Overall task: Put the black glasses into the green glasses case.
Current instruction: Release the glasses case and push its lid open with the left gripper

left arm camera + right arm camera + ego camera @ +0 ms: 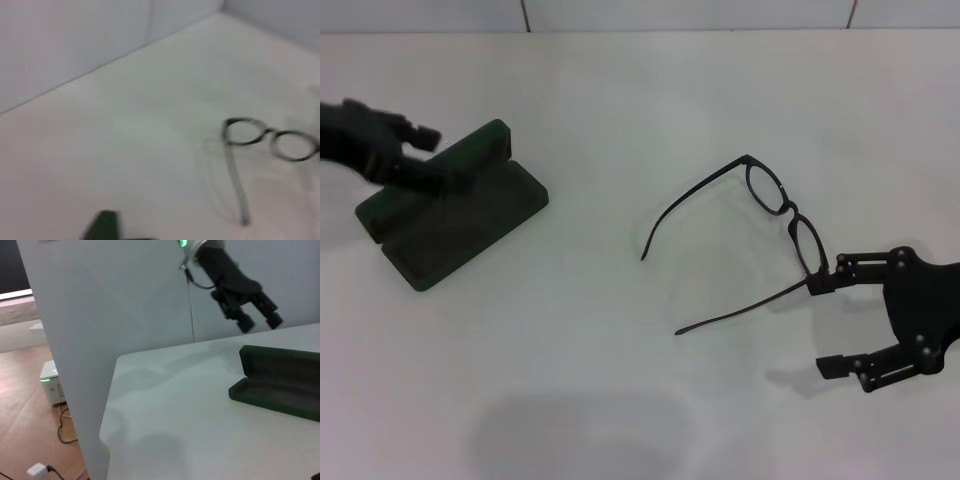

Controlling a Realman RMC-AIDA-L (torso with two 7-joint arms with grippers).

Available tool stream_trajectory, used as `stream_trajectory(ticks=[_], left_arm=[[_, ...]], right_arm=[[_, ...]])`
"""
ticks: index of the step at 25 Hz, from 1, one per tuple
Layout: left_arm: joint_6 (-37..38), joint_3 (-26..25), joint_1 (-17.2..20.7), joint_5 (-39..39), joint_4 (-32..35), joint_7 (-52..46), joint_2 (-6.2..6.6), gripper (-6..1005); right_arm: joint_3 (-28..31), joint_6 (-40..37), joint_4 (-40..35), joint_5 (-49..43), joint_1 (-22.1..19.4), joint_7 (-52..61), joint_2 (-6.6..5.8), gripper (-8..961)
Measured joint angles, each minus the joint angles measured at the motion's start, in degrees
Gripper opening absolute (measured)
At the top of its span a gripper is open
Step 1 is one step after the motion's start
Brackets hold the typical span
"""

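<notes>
Just off the right gripper's upper finger: the black glasses, case well away under the left gripper.

Glasses lie on the white table, temple arms unfolded, pointing away from the right claw toward table centre; near hinge touching or nearly touching the upper fingertip, cannot tell which. Right claw fingers spread apart, nothing between them. Green glasses case open, lid raised, dark lining showing, far across from the right claw. Left gripper hovers over the case's lid end, fingers parted, empty. Bare table between glasses and case. No lettering readable on the case. Beyond the table, a small white box with a green light on the floor.
</notes>
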Motion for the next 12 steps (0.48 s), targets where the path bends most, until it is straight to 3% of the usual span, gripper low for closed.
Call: stream_trajectory(ticks=[3,7,12], left_arm=[[-3.15,0.34,-3.37,7.72,-0.21,-1.77,-0.30,848],[-8.45,2.58,-5.52,15.86,-0.65,-3.42,-1.85,844],[-14.20,7.46,-7.59,20.71,-4.60,-5.98,-2.66,840]], right_arm=[[-0.11,0.00,0.00,-0.03,0.33,0.00,0.04,872],[-0.49,0.10,0.00,-0.05,0.75,-0.02,0.20,872],[-0.58,0.07,0.11,-0.06,0.07,-0.04,0.01,872]])
